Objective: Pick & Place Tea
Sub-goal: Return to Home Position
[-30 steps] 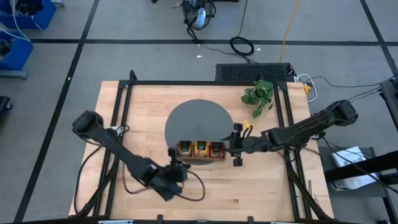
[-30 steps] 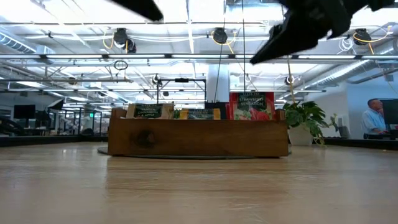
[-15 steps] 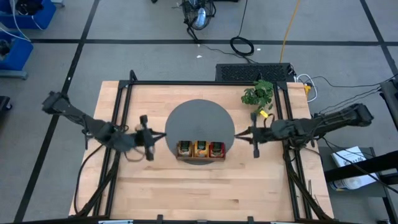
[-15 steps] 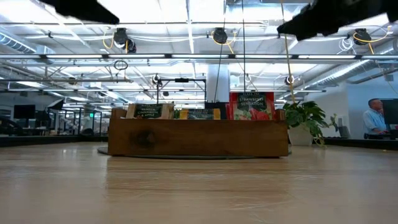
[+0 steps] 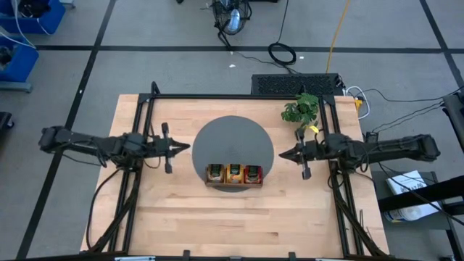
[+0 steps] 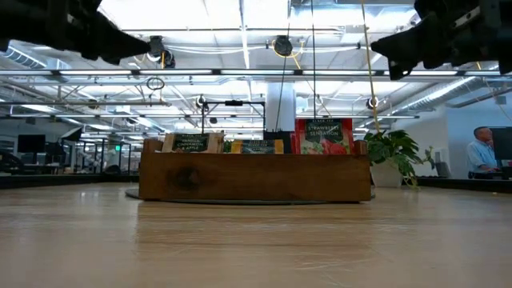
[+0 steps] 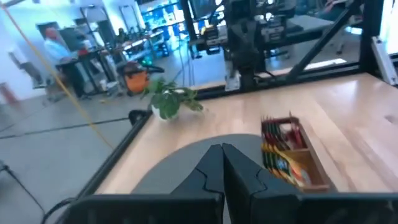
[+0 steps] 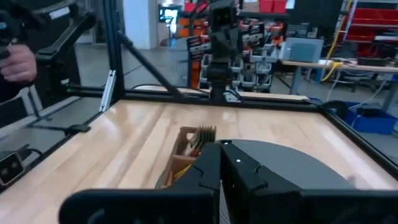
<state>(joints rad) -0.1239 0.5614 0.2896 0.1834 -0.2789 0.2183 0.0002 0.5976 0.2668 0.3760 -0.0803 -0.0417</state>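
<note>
The tea sachets (image 5: 233, 172) stand upright in a brown wooden tray (image 5: 234, 183); red (image 6: 324, 136) and green (image 6: 192, 142) labels show above its wall (image 6: 256, 178). The tray rests on the near edge of a dark round mat (image 5: 232, 141). My left gripper (image 5: 187, 147) hangs level left of the mat, shut and holding nothing, pointing toward the table's right. My right gripper (image 5: 283, 154) hangs level right of the mat, shut and holding nothing, pointing left. The wrist views show the shut left gripper (image 7: 222, 149) and the shut right gripper (image 8: 221, 146), each with the tray (image 7: 292, 152) (image 8: 186, 146) ahead.
A small potted plant (image 5: 301, 109) stands at the far right of the table. A black frame rail (image 5: 145, 109) runs around the wooden tabletop (image 5: 239, 217). People show in the room beyond, one at the right (image 6: 482, 152).
My left gripper has swung from the table's near edge up and toward the left edge, turning level. My right gripper has drawn back from the tray's right end toward the table's right edge, levelled out and shut. The tray and tea have stayed in place.
</note>
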